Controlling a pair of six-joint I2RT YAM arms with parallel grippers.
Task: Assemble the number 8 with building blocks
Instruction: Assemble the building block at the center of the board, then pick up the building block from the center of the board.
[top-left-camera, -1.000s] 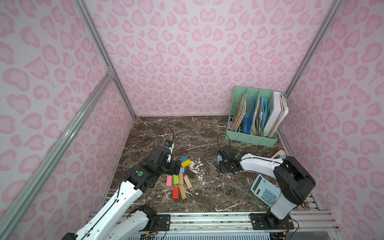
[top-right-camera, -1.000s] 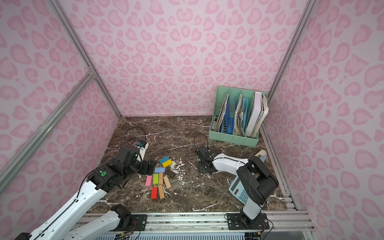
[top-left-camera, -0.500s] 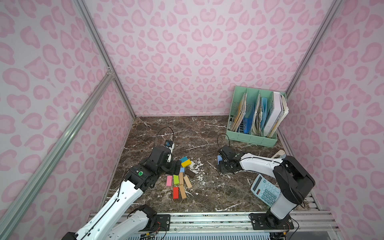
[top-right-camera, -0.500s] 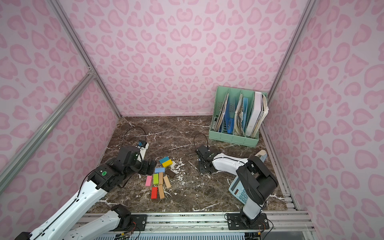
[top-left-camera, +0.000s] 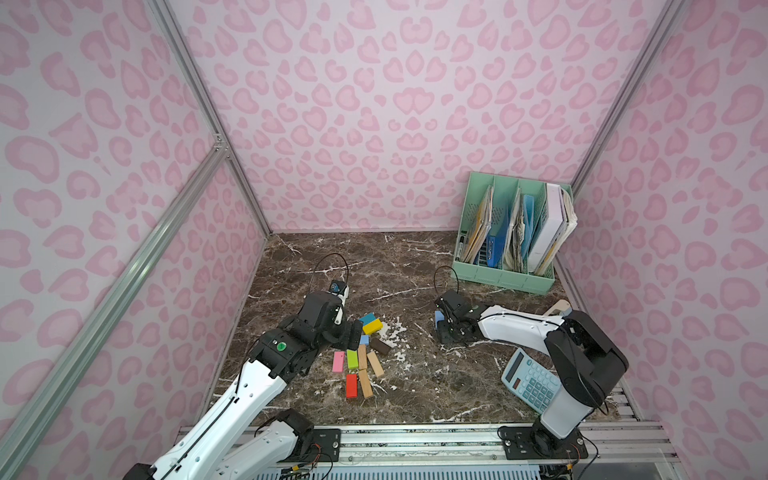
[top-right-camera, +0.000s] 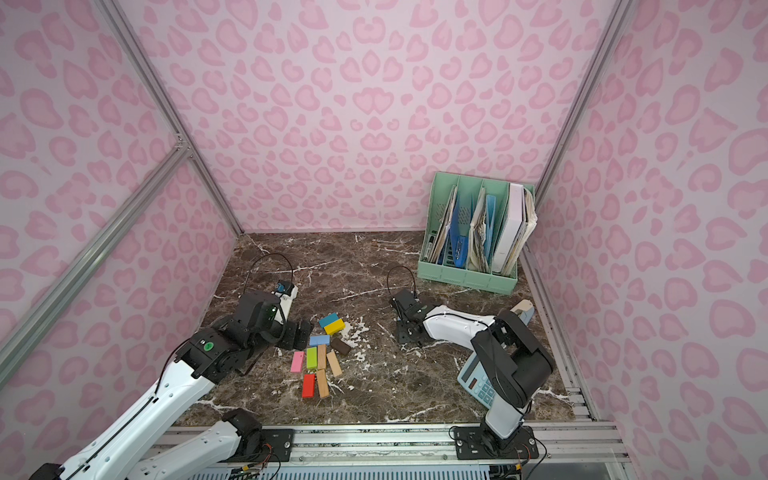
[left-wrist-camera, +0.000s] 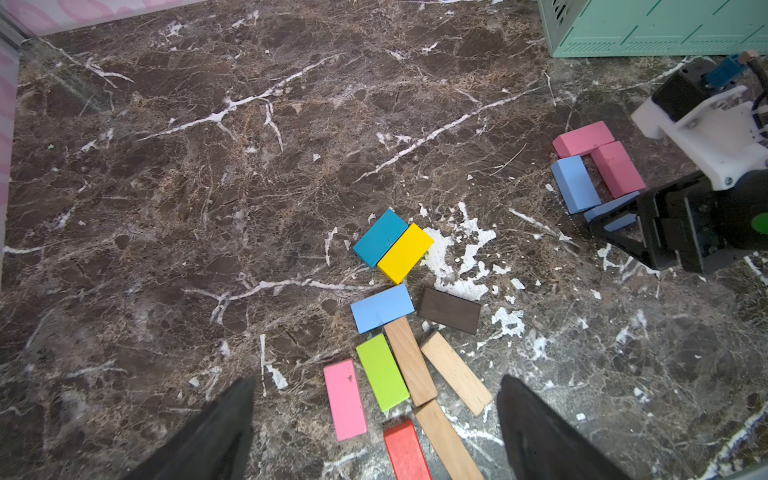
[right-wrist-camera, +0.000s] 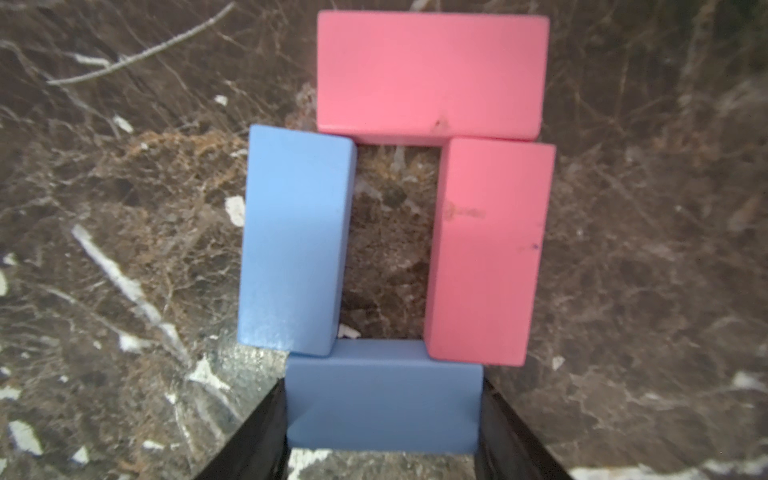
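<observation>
In the right wrist view four building blocks form a closed rectangle on the dark marble: two pink (right-wrist-camera: 432, 70) (right-wrist-camera: 486, 249) and two light blue. One light blue block (right-wrist-camera: 297, 237) is a side. My right gripper (right-wrist-camera: 383, 399) is shut on the ends of the other light blue block (right-wrist-camera: 384, 409), which lies flat as the near side. My left gripper (left-wrist-camera: 374, 382) hangs open over the loose pile: teal (left-wrist-camera: 380, 237), yellow (left-wrist-camera: 405, 252), light blue (left-wrist-camera: 382, 308), dark brown (left-wrist-camera: 449, 310), green (left-wrist-camera: 382, 372), pink (left-wrist-camera: 345, 400), red (left-wrist-camera: 405, 451) and three tan blocks (left-wrist-camera: 455, 372).
A mint file organiser (top-left-camera: 505, 276) full of folders stands at the back right. A pale blue calculator (top-left-camera: 530, 384) lies at the front right beside the right arm's base. Pink patterned walls close in three sides, and a metal rail (top-left-camera: 415, 436) runs along the front.
</observation>
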